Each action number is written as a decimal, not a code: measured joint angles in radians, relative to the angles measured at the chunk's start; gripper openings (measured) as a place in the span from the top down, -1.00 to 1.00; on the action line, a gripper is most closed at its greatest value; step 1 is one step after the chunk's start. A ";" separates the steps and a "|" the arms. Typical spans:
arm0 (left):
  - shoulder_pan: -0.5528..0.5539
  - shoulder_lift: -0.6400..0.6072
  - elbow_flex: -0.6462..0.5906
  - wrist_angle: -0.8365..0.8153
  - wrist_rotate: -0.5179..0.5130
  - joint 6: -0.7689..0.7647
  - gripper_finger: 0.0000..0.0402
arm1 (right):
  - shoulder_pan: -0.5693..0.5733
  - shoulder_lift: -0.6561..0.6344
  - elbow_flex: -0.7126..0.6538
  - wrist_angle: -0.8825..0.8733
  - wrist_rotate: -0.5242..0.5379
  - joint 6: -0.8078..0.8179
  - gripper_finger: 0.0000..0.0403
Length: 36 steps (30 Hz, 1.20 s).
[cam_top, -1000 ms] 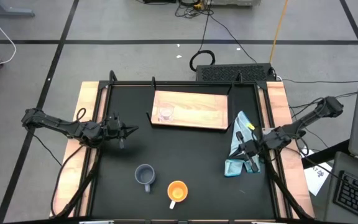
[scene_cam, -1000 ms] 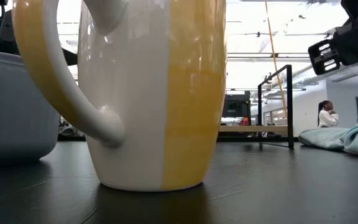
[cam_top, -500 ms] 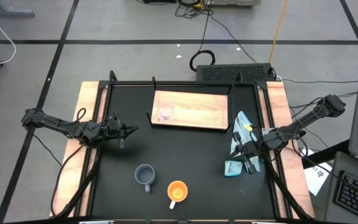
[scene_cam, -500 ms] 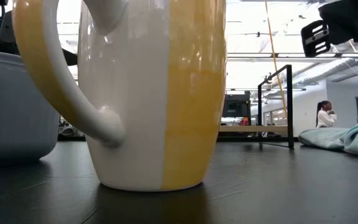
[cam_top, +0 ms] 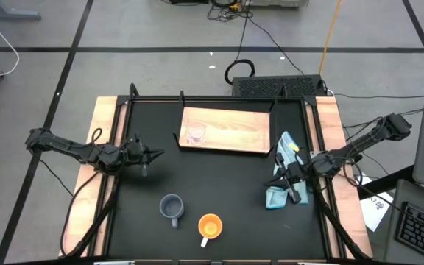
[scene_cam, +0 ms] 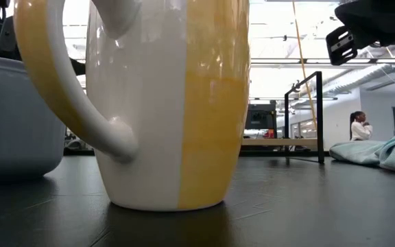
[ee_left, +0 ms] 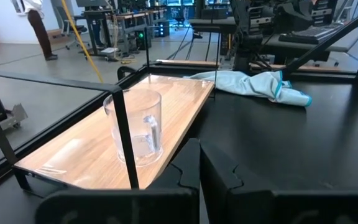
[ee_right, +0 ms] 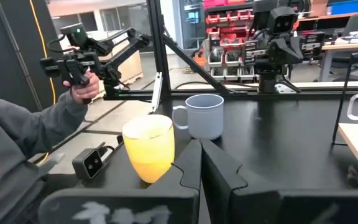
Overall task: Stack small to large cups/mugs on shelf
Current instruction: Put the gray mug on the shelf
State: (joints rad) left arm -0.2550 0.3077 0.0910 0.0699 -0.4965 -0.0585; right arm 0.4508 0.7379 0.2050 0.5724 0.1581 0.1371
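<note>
The clear glass cup [cam_top: 196,135] stands upright on the left end of the light-wood shelf [cam_top: 234,132] at the table's far side; it also shows in the left wrist view [ee_left: 135,127]. The blue-grey mug [cam_top: 171,207] and the orange mug with a white handle [cam_top: 210,226] stand on the black table near its front edge, and both show in the right wrist view [ee_right: 204,116] [ee_right: 149,149]. My left gripper [cam_top: 157,154] is shut and empty at the table's left, short of the shelf. My right gripper [cam_top: 296,193] is shut and empty above the light-blue cloth [cam_top: 284,165] at the right.
A black frame rail and posts [ee_left: 123,137] run round the table and black frames stand at the ends of the shelf. A person's grey sleeve and hand [ee_right: 73,102] show beyond the table's front edge. The black table between the mugs and the shelf is bare.
My right gripper has risen a little and gone slightly toward the table's left, staying shut over the cloth. The cups and the shelf have stayed where they were.
</note>
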 joint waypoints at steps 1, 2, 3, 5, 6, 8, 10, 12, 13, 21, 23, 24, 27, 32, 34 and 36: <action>0.000 0.000 -0.004 0.003 0.000 -0.001 0.97 | -0.001 0.002 0.000 0.000 0.000 0.000 1.00; 0.000 0.000 -0.009 0.005 0.000 -0.002 0.97 | -0.001 0.004 0.000 0.000 0.000 -0.005 1.00; 0.000 0.000 -0.015 0.007 0.000 -0.002 0.97 | -0.001 0.005 0.000 0.000 0.000 -0.016 1.00; 0.000 0.000 -0.027 0.013 0.000 -0.002 0.97 | -0.001 0.009 0.000 0.000 0.000 -0.031 1.00; 0.000 0.000 -0.035 0.022 0.000 -0.002 0.97 | -0.001 0.011 0.000 0.000 0.000 -0.039 1.00; 0.000 0.000 -0.051 0.047 0.000 -0.003 0.97 | -0.001 0.013 0.000 0.000 0.000 -0.056 1.00; 0.000 0.000 -0.056 0.064 0.000 -0.002 0.97 | -0.001 0.014 0.000 0.000 0.000 -0.074 1.00; 0.000 0.000 -0.056 0.074 0.000 -0.002 0.97 | 0.000 0.013 0.000 0.000 -0.002 -0.099 1.00; 0.000 0.000 -0.056 0.077 0.000 -0.001 0.97 | 0.002 0.013 0.000 0.000 -0.002 -0.111 1.00; 0.000 0.000 -0.057 0.088 0.024 0.002 0.97 | 0.018 0.013 0.001 0.009 -0.005 -0.152 1.00; -0.001 0.000 -0.057 0.081 0.028 0.002 0.97 | 0.018 0.013 0.001 0.010 -0.005 -0.153 1.00; -0.001 0.000 -0.057 0.083 0.028 0.002 0.97 | 0.018 0.013 0.001 0.012 -0.005 -0.153 1.00; -0.001 0.000 -0.057 0.082 0.028 0.001 0.97 | 0.018 0.013 0.001 0.014 -0.005 -0.153 1.00; -0.001 0.000 -0.057 0.082 0.028 -0.002 0.97 | 0.018 0.016 0.001 0.020 -0.006 -0.125 1.00; -0.001 0.000 -0.057 0.082 0.028 -0.002 0.97 | 0.016 0.024 0.001 0.050 -0.014 -0.114 1.00; -0.001 0.000 -0.057 0.082 0.028 -0.002 0.97 | 0.015 0.042 0.002 0.096 -0.092 -0.105 1.00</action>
State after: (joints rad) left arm -0.2562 0.3077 0.0345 0.1524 -0.4683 -0.0605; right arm 0.4656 0.7802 0.2066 0.6682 0.0661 0.0321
